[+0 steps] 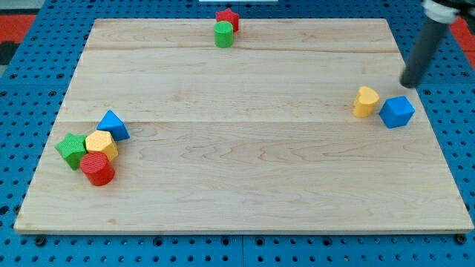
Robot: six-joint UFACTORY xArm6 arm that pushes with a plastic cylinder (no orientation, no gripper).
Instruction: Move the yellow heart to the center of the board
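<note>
Eight blocks on the board (245,185), my tip (409,82) at the right edge.

Four crowd the bottom-left corner, touching: red cylinder (97,169) nearest, green star (72,149) and a yellow block (102,143) behind it, blue triangle (113,124) farthest. Farther up by the right edge, the yellow heart (365,101) sits just beside the blue cube (397,111), on its left, well off centre. Just beyond the cube, my tip, a bare rod with nothing to spread or pinch, is moving, apart from both. At the top edge, the green cylinder (223,34) touches a red block (228,18) behind it.
</note>
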